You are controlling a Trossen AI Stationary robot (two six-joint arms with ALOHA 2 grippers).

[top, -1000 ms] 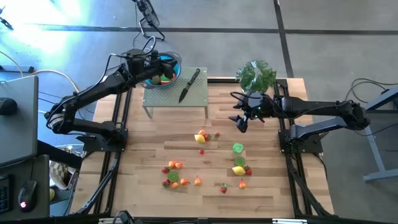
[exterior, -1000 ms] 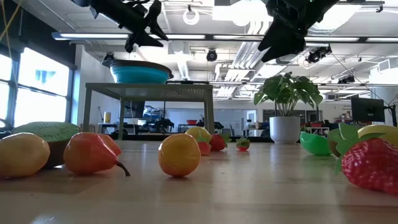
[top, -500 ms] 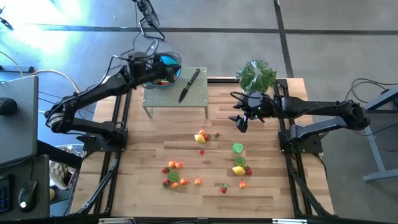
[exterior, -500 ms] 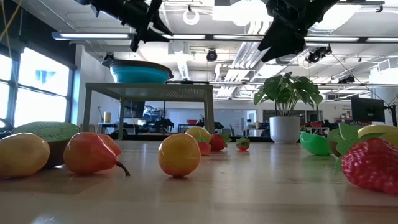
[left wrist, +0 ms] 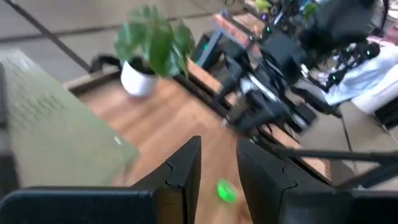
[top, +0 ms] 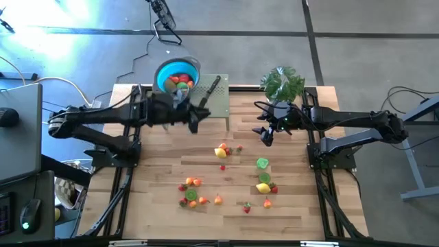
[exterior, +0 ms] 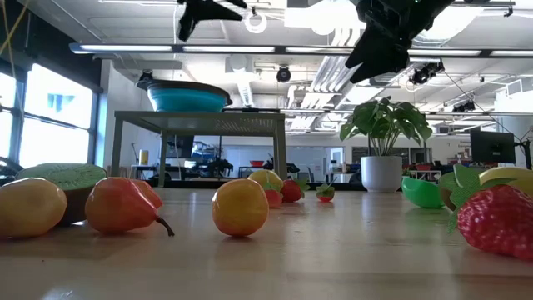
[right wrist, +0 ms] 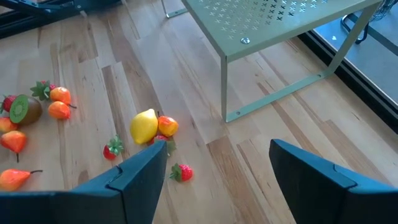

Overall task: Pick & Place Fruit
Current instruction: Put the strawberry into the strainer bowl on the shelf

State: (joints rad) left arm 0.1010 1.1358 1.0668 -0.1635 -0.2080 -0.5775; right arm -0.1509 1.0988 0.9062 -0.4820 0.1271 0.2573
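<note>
Small toy fruit lies scattered on the wooden table: a lemon with red pieces, a green piece, a lemon and strawberry, and an orange-green cluster. Red and orange pieces sit in the blue bowl, which stands on the far left corner of the green perforated stand. My left gripper hovers above the stand's near edge, narrowly open and empty. My right gripper hangs open and empty above the table, right of the stand.
A black-handled knife lies on the stand beside the bowl. A potted plant stands at the table's far right, just behind my right gripper. Bare wood lies between the stand and the fruit.
My left gripper has swung away from above the blue bowl, toward the table's near edge and a little to the right, and now hangs over the stand's near edge. The bowl, uncovered, shows its fruit. My right arm has kept still.
</note>
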